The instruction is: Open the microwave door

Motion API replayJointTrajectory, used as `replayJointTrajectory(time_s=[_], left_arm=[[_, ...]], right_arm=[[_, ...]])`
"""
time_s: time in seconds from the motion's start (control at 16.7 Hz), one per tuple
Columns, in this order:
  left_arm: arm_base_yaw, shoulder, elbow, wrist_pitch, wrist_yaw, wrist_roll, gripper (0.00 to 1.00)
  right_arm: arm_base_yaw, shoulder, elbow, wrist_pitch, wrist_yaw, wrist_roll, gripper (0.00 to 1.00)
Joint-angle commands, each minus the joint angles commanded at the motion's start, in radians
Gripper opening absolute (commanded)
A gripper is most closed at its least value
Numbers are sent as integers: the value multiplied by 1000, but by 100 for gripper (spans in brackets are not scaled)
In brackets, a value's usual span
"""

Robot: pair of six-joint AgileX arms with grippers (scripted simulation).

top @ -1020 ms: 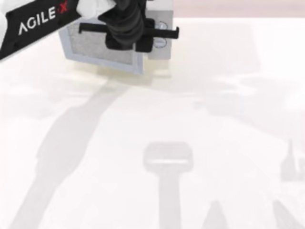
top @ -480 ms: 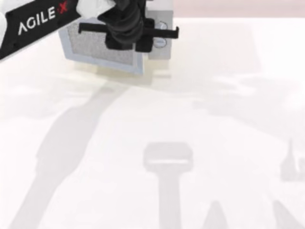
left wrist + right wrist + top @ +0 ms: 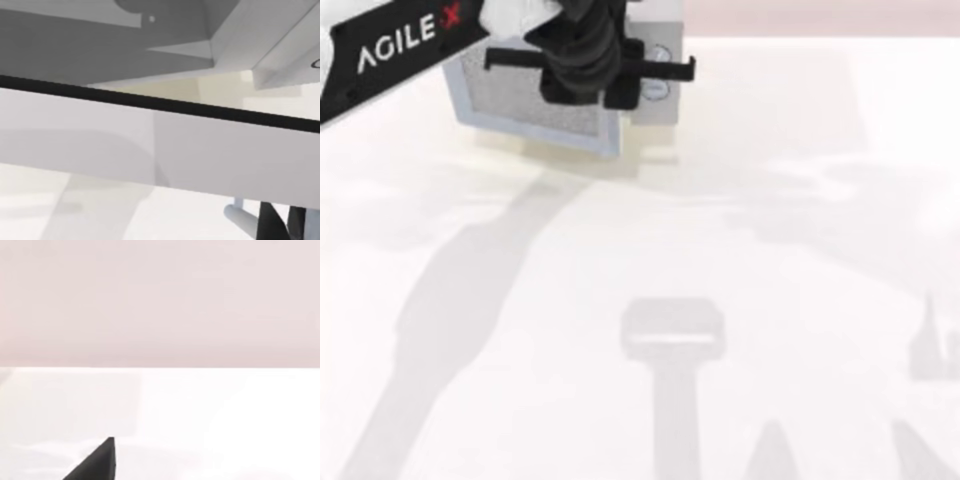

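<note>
From above, our left arm reaches over the microwave [image 3: 665, 105] at the far left of the worktop [image 3: 720, 300], its left end effector [image 3: 590, 62] hiding much of the microwave door [image 3: 535, 115]. That door stands swung slightly out from the body. Whether the fingers are spread or pinching anything, we cannot tell. Our left wrist view shows what the top cannot — the door's pale edge [image 3: 150, 145] close up, with a dark line along it. "AGILEX" reads on the arm. Our right end effector [image 3: 97, 462] shows only as a dark tip — parked. Since a second ago, the door's near corner has edged slightly outward.
</note>
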Motion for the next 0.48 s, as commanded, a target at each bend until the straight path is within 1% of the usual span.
replayJointTrajectory(time_s=[0.36, 0.48], left_arm=[[25, -87, -124, 57, 49, 102, 0], [27, -97, -138, 64, 55, 114, 0]], right_arm=[[0, 0, 0, 0, 0, 0, 100], [0, 0, 0, 0, 0, 0, 100]])
